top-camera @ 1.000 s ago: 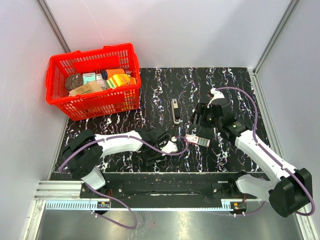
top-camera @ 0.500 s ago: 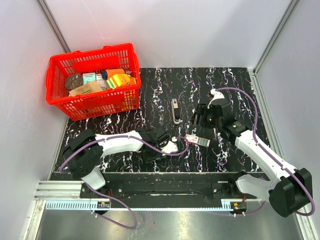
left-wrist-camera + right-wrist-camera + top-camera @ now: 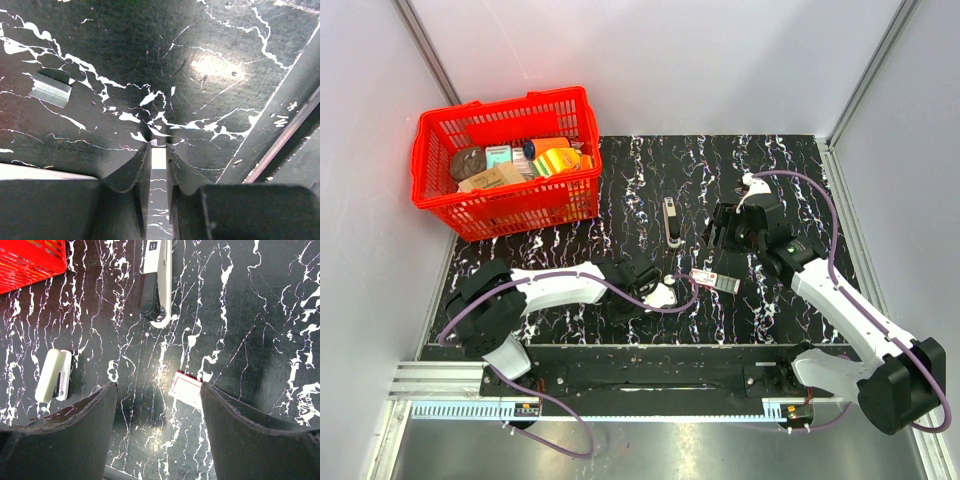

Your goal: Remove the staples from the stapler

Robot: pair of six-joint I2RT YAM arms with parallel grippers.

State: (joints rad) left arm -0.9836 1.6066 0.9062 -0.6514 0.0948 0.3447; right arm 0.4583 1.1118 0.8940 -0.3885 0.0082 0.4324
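The small cream-white stapler [image 3: 52, 375] with a grey inner rail lies on the black marbled table, left of my right gripper's left finger. In the top view the stapler [image 3: 662, 294] sits just past the tip of my left gripper [image 3: 642, 286]. A loose strip of silver staples [image 3: 50, 90] lies on the table ahead and left of the left gripper [image 3: 158, 146]. Its jaws stand almost together, tips near the table. A small white patch shows in the slit; I cannot tell what it is. My right gripper [image 3: 157, 386] hangs open and empty above the table [image 3: 722, 236].
A small red-and-white flat box [image 3: 187, 390] lies by the right finger, also in the top view [image 3: 712, 279]. A longer white-and-black tool [image 3: 670, 220] lies mid-table [image 3: 155, 280]. A red basket [image 3: 520, 205] with groceries stands back left. The table's near edge [image 3: 280, 135] runs right of the left gripper.
My right gripper has drifted slightly to the right and stays open. My left gripper has shifted only a little beside the stapler.
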